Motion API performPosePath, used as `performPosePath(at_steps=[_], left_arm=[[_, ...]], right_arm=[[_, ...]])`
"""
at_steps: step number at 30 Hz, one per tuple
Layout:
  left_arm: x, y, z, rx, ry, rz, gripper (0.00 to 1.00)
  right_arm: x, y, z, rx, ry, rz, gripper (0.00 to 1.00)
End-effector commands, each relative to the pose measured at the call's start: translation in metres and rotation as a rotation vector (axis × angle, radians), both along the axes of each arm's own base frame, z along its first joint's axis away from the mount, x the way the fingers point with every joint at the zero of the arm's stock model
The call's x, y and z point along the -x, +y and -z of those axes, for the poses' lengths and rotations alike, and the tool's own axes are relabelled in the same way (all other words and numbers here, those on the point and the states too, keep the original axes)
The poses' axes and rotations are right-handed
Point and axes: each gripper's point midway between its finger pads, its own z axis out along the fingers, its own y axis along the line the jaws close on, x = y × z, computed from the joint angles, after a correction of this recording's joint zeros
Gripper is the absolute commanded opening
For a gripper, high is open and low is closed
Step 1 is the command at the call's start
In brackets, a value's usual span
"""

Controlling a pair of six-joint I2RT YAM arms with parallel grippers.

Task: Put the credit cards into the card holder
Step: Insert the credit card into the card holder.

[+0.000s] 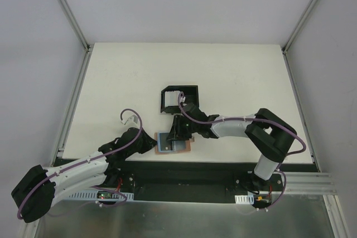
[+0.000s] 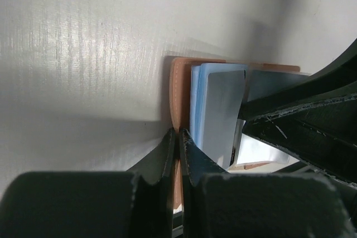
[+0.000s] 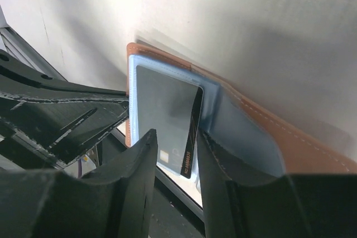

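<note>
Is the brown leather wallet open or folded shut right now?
Open. The card holder lies spread on the table, inside up, with a dark grey credit card on it.

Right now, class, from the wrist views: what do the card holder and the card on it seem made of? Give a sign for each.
The card holder: likely leather or imitation, matte tan, with a stitched seam along its edge. The card: probably plastic, thin and flat, smooth with a soft sheen, rounded corners.

White tbl (image 1: pixel 122 76), grey walls (image 1: pixel 33 54), alu frame rails (image 1: pixel 70 12)
</note>
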Motion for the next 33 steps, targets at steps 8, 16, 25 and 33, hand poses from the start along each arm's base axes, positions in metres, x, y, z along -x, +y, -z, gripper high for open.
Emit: performPosePath(at_steps=[8, 16, 25, 33], left_arm=[[0.000, -0.004, -0.005, -0.009, -0.012, 0.036, 0.00], [-0.001, -0.008, -0.014, 0.012, -0.044, 0.062, 0.00], [-0.007, -0.019, -0.037, 0.041, -0.095, 0.101, 0.00], [-0.006, -0.021, -0.038, 0.062, -0.072, 0.091, 0.00]], right_arm=[[0.006, 0.032, -0.026, -0.087, -0.011, -0.107, 0.28], [-0.007, 0.000, -0.027, 0.063, -0.114, -0.060, 0.38], [-0.014, -0.018, -0.050, 0.195, -0.246, -0.071, 0.47], [-0.004, 0.000, -0.045, 0.252, -0.241, -0.106, 0.49]])
